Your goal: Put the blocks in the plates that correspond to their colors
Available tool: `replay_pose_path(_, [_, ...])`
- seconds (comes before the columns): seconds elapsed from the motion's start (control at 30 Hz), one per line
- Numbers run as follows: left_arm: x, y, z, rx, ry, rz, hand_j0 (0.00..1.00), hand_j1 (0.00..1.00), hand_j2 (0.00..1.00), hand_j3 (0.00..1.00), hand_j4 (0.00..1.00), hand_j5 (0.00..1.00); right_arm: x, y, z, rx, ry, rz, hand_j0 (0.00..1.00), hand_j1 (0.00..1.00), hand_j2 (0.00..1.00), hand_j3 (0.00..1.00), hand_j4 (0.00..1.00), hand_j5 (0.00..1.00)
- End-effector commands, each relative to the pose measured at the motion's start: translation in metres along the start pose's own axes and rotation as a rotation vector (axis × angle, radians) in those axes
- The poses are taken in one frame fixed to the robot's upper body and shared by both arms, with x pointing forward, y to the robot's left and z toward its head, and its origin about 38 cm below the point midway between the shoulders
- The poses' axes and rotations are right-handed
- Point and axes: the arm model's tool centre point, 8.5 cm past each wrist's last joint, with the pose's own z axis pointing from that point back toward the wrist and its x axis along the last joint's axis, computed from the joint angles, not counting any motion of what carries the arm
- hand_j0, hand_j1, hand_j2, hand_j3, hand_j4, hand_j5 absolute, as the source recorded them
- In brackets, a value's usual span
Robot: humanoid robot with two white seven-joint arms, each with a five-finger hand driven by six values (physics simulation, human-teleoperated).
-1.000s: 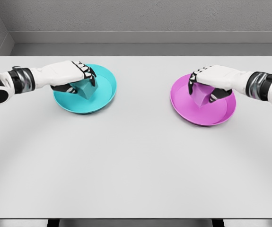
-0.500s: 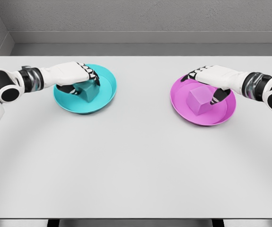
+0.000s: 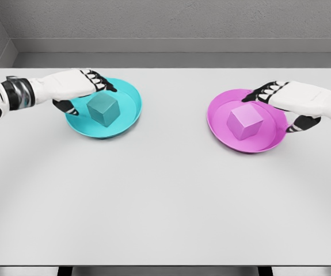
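- On the teal plate [image 3: 132, 115], teal block [image 3: 103, 109] sits just right of the left hand [image 3: 73, 86], fingers spread, clear.
- Pink block [image 3: 244, 123] rests in the pink plate [image 3: 220, 123], left of the released right hand [image 3: 297, 98].
- Judgement: placement complete.

A pale grey table [image 3: 165, 201] stands against grey textured walls [image 3: 171, 20] under soft, even light.

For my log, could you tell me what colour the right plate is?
Magenta pink, like its block; the plate shows in the head view.
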Motion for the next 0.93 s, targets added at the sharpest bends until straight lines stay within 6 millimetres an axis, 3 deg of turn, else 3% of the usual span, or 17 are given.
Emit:
replay_pose_path(0.0, [-0.006, 0.011, 0.026, 0.032, 0.003, 0.014, 1.00, 1.00, 1.00, 1.00, 1.00, 1.00, 0.004, -0.020, 0.026, -0.032, -0.097, 0.119, 1.00, 1.00, 1.00, 1.00, 1.00, 1.00])
replay_pose_path(0.17, [-0.002, -0.002, 0.064, 0.053, -0.030, 0.104, 1.00, 1.00, 1.00, 1.00, 1.00, 1.00, 0.004, -0.015, 0.033, -0.019, -0.134, 0.129, 1.00, 1.00, 1.00, 1.00, 1.00, 1.00])
replay_pose_path(0.27, [-0.003, -0.002, 0.072, 0.070, -0.033, 0.138, 1.00, 1.00, 1.00, 1.00, 1.00, 1.00, 0.004, -0.016, 0.033, -0.020, -0.134, 0.131, 1.00, 1.00, 1.00, 1.00, 1.00, 1.00])
replay_pose_path(0.4, [-0.009, -0.026, 0.123, 0.128, 0.029, 0.241, 1.00, 1.00, 1.00, 1.00, 1.00, 1.00, 0.006, -0.017, 0.033, -0.024, -0.139, 0.134, 1.00, 1.00, 1.00, 1.00, 1.00, 1.00])
replay_pose_path(0.5, [-0.008, -0.031, 0.145, 0.153, 0.063, 0.248, 1.00, 1.00, 1.00, 1.00, 1.00, 1.00, 0.007, -0.016, 0.032, -0.022, -0.141, 0.133, 1.00, 1.00, 1.00, 1.00, 1.00, 1.00])
replay_pose_path(0.9, [-0.004, -0.037, 0.141, 0.144, 0.054, 0.254, 1.00, 1.00, 1.00, 1.00, 1.00, 1.00, 0.007, -0.016, 0.032, -0.024, -0.143, 0.133, 1.00, 1.00, 1.00, 1.00, 1.00, 1.00])
